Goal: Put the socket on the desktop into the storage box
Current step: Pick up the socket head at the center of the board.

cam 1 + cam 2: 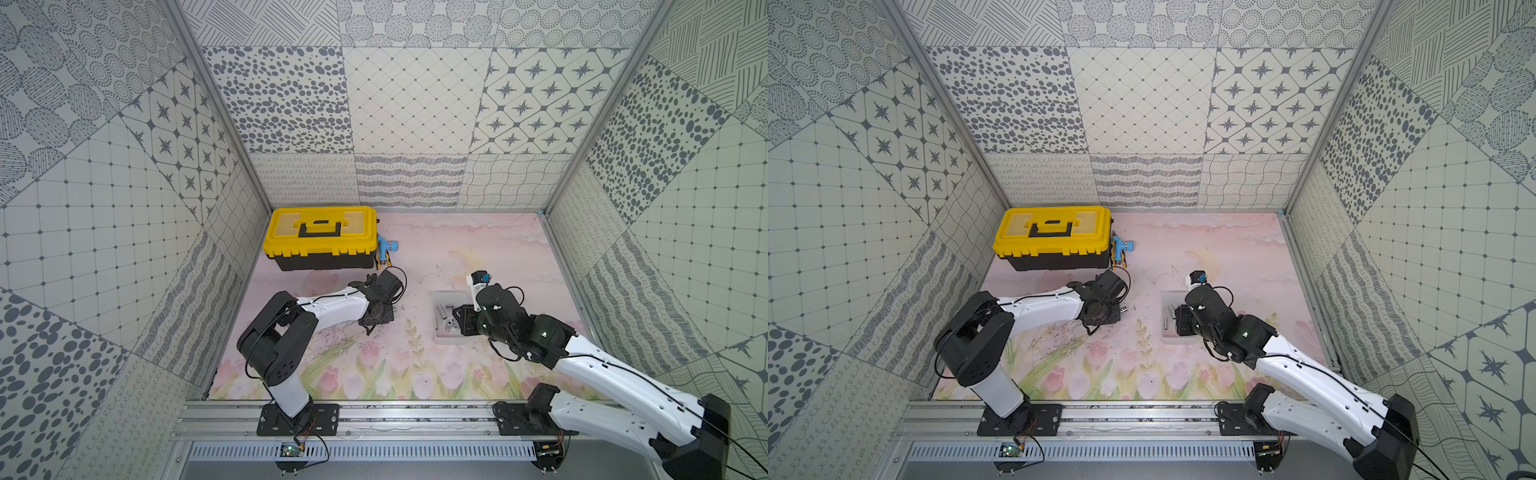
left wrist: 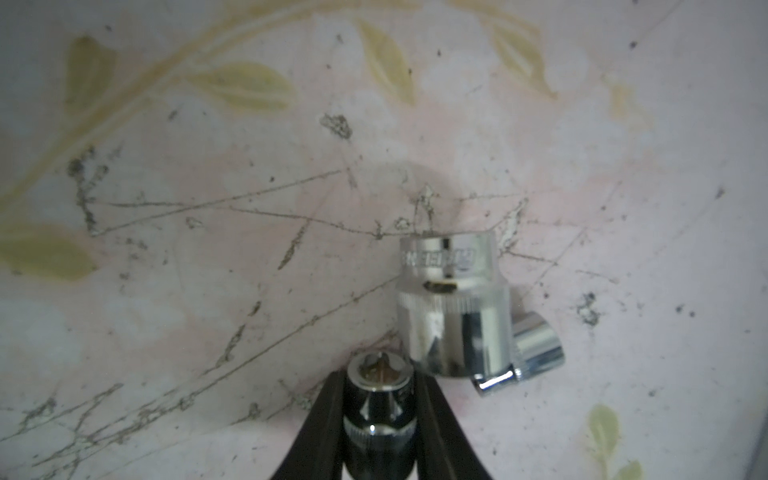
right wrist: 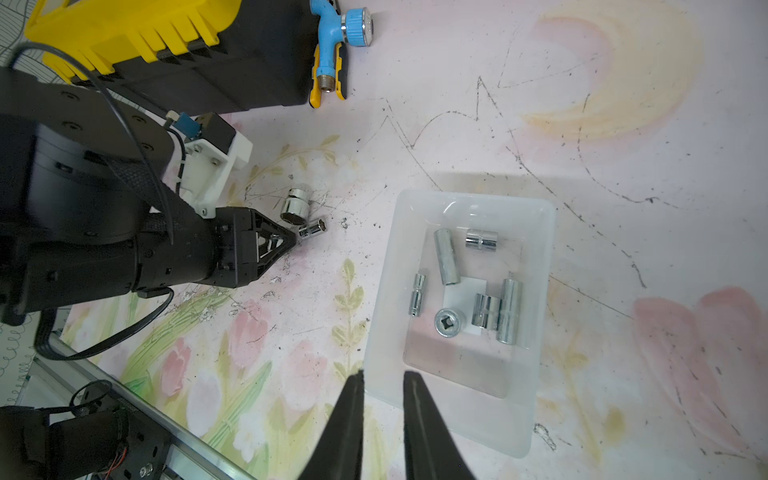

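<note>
Tabletop (image 1: 478, 249): flat pink mat w/ painted flowers & lots of dark scratches. Toolbox (image 1: 320, 232) at the back: big, boxy, black plastic w/ yellow lid & black handle. Storage box (image 3: 457, 365): small, shallow, milky see-through plastic, round corners, white patch on its floor. 6 shiny metal sockets (image 3: 486, 311) lie in it, some long tubes, some short & fat. One stands on end w/ a square hole up. Blue tap (image 3: 332, 25): plastic, round knob, lies just beside the toolbox.

L gripper (image 2: 379, 395): black pointy fingers (image 2: 322, 424) clenched on a socket (image 2: 380, 419). It's small, round, mirror-shiny, w/ a ridged ring. It's low over the tabletop, near the storage box but not in it. Close by on the tabletop, a big socket (image 2: 453, 316), fat & stepped, touches a small socket (image 2: 536, 345).

R gripper (image 3: 384, 378): above the storage box's rim, fingers almost together, thin gap, nothing in it.
</note>
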Controlling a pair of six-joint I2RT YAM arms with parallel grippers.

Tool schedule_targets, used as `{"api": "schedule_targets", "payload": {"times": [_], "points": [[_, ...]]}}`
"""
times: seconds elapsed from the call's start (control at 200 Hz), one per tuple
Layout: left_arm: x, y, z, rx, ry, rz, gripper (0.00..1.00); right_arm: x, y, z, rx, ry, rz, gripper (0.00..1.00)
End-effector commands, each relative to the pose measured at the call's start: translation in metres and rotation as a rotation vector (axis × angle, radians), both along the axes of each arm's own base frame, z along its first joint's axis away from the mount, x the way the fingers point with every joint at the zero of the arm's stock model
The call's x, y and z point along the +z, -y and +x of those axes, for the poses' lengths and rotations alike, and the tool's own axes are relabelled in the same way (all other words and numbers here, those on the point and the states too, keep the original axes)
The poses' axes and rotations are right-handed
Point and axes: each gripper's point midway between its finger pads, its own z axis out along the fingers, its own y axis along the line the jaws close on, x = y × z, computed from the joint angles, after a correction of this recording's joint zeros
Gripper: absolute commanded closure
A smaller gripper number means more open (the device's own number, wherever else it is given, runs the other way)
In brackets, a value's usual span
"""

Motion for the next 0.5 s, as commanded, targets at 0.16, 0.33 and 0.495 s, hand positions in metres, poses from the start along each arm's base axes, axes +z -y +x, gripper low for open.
{"api": "schedule_targets", "payload": {"times": [0.16, 0.33, 0.495], "points": [[-0.001, -0.021, -0.024, 0.023, -0.057, 0.048, 0.96, 0.013, 0.000, 0.000, -0.004, 0.036, 0.027, 0.79], [0.022, -0.018, -0.029, 0.017, -0.017, -0.014, 1.00, 0.022, -0.005, -0.003, 0.017, 0.034, 0.067, 0.78], [0.084, 0.016, -0.023, -0.125, 0.173, -0.229, 1.00, 0.048, -0.021, -0.008, 0.137, -0.049, 0.220, 0.62]]}}
